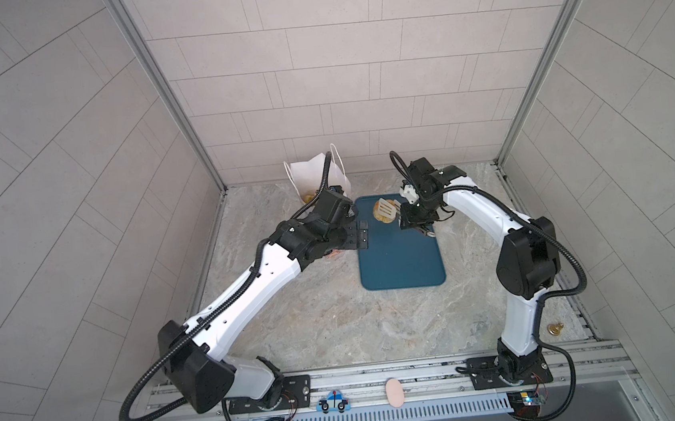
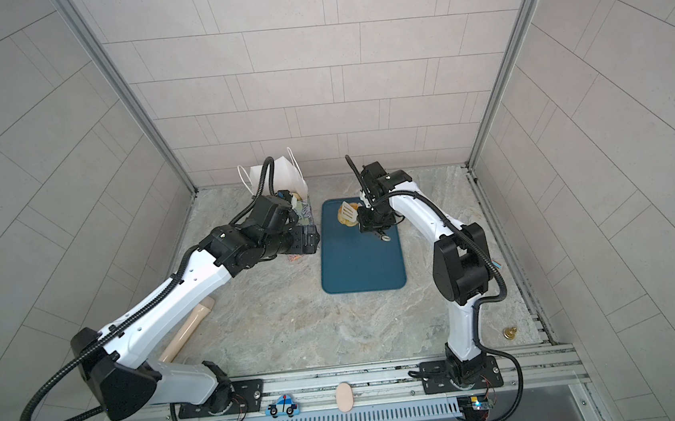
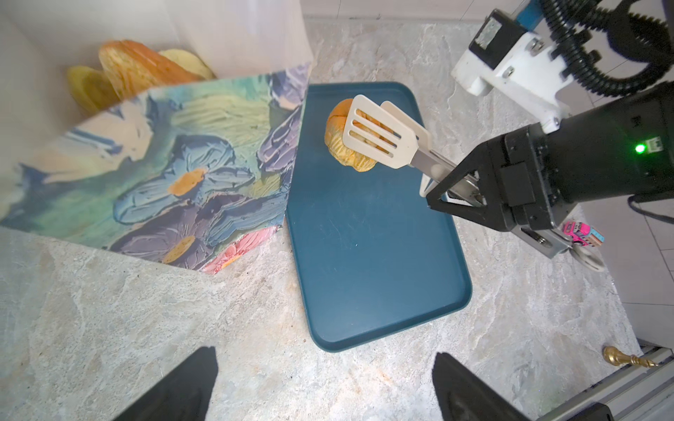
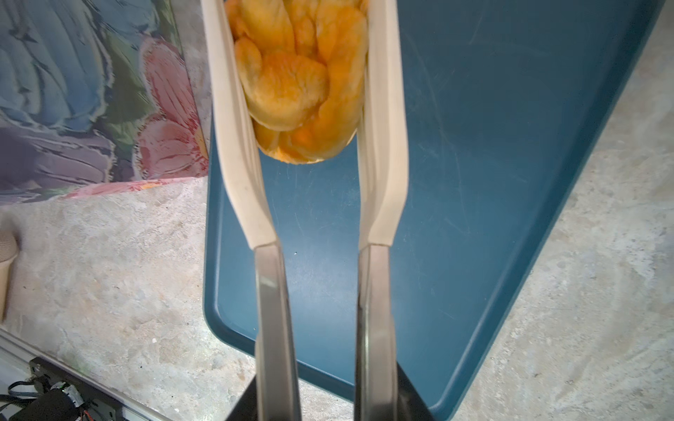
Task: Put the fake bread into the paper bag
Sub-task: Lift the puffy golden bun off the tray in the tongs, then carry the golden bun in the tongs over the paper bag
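Note:
A golden braided piece of fake bread (image 1: 381, 212) (image 2: 344, 216) (image 3: 337, 127) (image 4: 299, 84) hangs above the far end of the blue tray (image 1: 399, 264) (image 3: 364, 255), pinched between the cream blades of tongs (image 3: 379, 135) (image 4: 233, 145). My right gripper (image 1: 411, 218) (image 3: 443, 197) (image 4: 326, 397) is shut on the tongs' metal handles. The paper bag (image 1: 315, 171) (image 2: 278, 175) (image 3: 164, 164) stands left of the tray, and several pieces of fake bread (image 3: 138, 69) lie inside it. My left gripper (image 1: 362, 234) (image 2: 311, 239) (image 3: 322, 353) is open and empty by the bag's front, at the tray's left edge.
A beige rolling pin (image 2: 188, 333) lies under the left arm. A small gold piece (image 1: 554, 329) (image 3: 620, 359) sits at the near right. A pink toy car (image 3: 581, 233) is under the right arm. A toy police car (image 1: 335, 403) and a pink oval (image 1: 394, 392) rest on the front rail.

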{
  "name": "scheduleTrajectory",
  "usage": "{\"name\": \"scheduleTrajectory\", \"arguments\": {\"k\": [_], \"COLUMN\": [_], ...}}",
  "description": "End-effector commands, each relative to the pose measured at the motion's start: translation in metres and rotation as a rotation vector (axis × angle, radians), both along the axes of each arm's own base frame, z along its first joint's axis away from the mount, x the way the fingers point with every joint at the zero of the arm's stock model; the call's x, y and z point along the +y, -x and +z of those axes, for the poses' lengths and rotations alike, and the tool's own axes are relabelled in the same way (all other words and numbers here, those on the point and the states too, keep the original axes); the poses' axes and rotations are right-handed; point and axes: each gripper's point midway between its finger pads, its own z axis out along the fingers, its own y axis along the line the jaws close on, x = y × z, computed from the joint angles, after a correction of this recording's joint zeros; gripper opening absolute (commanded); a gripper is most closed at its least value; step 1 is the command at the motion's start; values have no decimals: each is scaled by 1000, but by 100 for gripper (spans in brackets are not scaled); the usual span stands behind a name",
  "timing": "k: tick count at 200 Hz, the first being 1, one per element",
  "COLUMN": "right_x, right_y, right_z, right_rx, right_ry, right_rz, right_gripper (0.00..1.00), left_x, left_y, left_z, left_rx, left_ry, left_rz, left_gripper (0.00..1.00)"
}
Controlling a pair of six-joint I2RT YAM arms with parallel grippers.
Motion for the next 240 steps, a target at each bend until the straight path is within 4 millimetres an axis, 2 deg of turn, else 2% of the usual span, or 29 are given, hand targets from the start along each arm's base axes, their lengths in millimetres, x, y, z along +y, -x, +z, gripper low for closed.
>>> {"name": "scheduleTrajectory", "arguments": {"k": [1,84,183,240], "right_x": [4,12,25,50], "right_y": [-1,-3,-4,7], "right_z": [44,104,196,238], "right_rx": [-106,-232,-437,-546], "right_ry": [-71,-170,-328,-404], "right_rz": [-6,-15,1,76], "right_gripper": [42,42,42,43], "left_x": [-1,12,42,61], "left_y": [-4,-8,-7,-7], "left_z": [21,55,107,121], "left_rx": [-46,-124,-203,-238], "left_ry": [6,20,43,62], "left_rz": [-9,13,41,80], "left_gripper": [100,100,100,100]}}
